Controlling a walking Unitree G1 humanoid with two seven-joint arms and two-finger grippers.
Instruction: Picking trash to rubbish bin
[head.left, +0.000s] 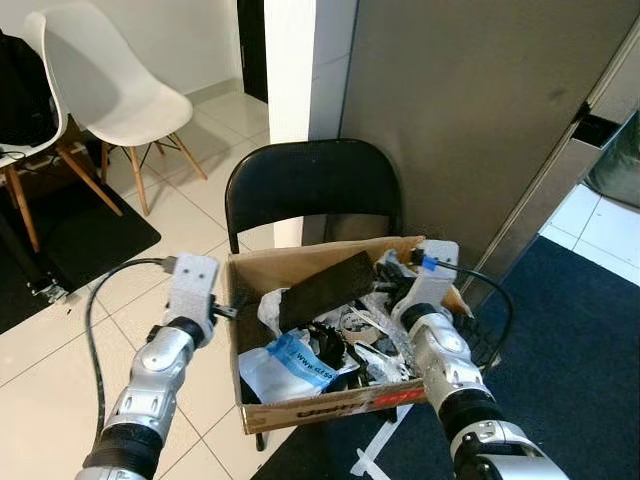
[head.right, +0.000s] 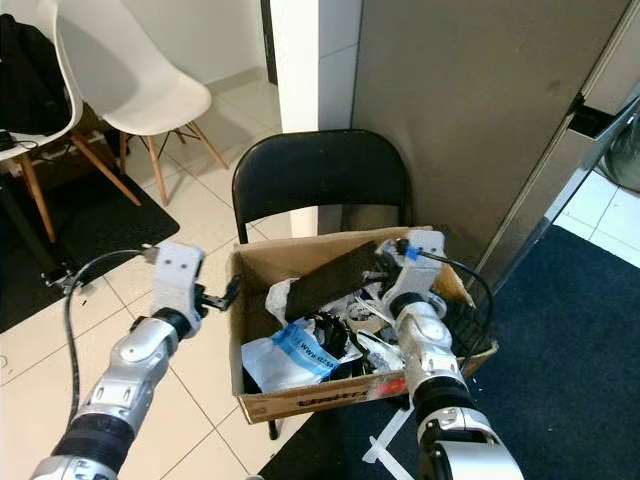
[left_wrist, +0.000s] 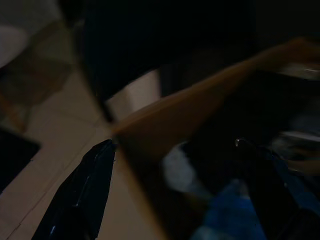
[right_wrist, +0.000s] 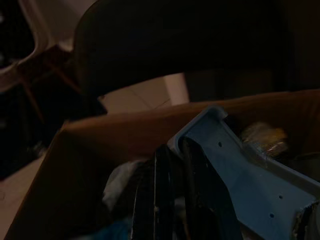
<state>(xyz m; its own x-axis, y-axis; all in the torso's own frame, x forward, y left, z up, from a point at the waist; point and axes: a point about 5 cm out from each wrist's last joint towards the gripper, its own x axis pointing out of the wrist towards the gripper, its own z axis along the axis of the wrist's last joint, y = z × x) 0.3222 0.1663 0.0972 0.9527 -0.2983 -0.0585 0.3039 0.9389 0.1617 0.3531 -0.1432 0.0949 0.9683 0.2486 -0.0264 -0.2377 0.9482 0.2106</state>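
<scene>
A cardboard box (head.left: 300, 408) full of trash rests on the seat of a black folding chair (head.left: 310, 180). Inside it lie a long dark flat panel (head.left: 325, 285), a white and blue plastic bag (head.left: 295, 362) and tangled black and white scraps. My left gripper (left_wrist: 175, 145) is open at the box's left wall, one finger outside and one inside. My right gripper (right_wrist: 177, 150) is inside the box at its far right, fingers close together, right beside the flat panel (right_wrist: 235, 160).
A white chair (head.left: 110, 80) and a black mat (head.left: 80, 240) lie to the left on the tiled floor. A grey wall panel (head.left: 470, 110) rises behind the box. Dark blue carpet (head.left: 590, 330) covers the right side, with a white strip (head.left: 375, 450) on it.
</scene>
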